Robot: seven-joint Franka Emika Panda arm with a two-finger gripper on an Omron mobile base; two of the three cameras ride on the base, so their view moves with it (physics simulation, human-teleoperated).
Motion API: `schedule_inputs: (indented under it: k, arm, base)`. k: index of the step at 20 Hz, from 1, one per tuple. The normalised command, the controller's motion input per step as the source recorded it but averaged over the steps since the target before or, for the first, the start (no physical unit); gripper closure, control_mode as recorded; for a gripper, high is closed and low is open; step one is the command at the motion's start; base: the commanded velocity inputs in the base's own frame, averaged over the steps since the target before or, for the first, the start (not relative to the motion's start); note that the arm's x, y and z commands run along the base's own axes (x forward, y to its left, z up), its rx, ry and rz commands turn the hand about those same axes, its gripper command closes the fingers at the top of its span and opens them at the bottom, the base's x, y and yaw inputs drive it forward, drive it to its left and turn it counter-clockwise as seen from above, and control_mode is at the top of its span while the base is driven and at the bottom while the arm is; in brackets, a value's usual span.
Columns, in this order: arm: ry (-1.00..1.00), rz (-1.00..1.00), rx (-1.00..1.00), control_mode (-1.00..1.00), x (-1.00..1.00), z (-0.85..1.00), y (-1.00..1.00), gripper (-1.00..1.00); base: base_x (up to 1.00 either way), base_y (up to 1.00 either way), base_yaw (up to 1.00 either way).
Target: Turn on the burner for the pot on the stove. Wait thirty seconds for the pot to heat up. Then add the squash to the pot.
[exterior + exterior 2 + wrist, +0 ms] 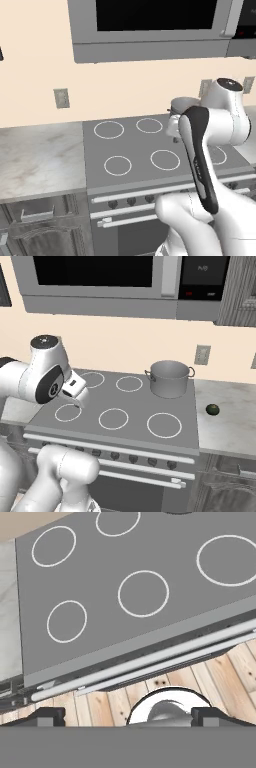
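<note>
Step 1 in hand: arm is hovering over the stove, burner not yet turned on.

The gripper is standing released, jaws spread wide and holding nothing, looking down over the stove's front edge toward the wooden floor. The pot is sitting on the stove's back right burner ring; the squash is lying on the bench just right of the stove, apart from the pot. The knobs are running in a row along the stove's front panel, untouched. Judgement: the next move is calling for the gripper to drop below the stove's front edge and take the knob matching the pot's burner; which knob that is, I cannot tell.
</note>
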Motion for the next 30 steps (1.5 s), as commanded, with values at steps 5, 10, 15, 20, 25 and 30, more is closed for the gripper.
schedule_inputs:
  k: [5, 10, 15, 20, 25, 30]
  arm:
    - [0.0, 0.01, -0.12, -1.0, 0.22, -0.27, 0.56, -1.0]
    - [0.0, 0.03, -0.19, -1.0, 0.31, -0.09, 0.39, -1.0]
    - [0.08, 0.05, -0.06, -1.0, 0.34, 0.0, 0.05, -1.0]
    - [0.07, 0.02, 0.0, -1.0, 0.29, -0.06, 0.03, -1.0]
    - [0.0, 0.0, 0.0, -1.0, 0.0, 0.0, 0.0, -1.0]
    - [0.0, 0.0, 0.0, -1.0, 0.0, 0.0, 0.0, -1.0]
  base:
    - [0.0, 0.0, 0.0]
    - [0.0, 0.0, 0.0]
    - [0.0, 0.0, 0.0]
    - [0.0, 0.0, 0.0]
    - [0.0, 0.0, 0.0]
    - [0.0, 0.0, 0.0]
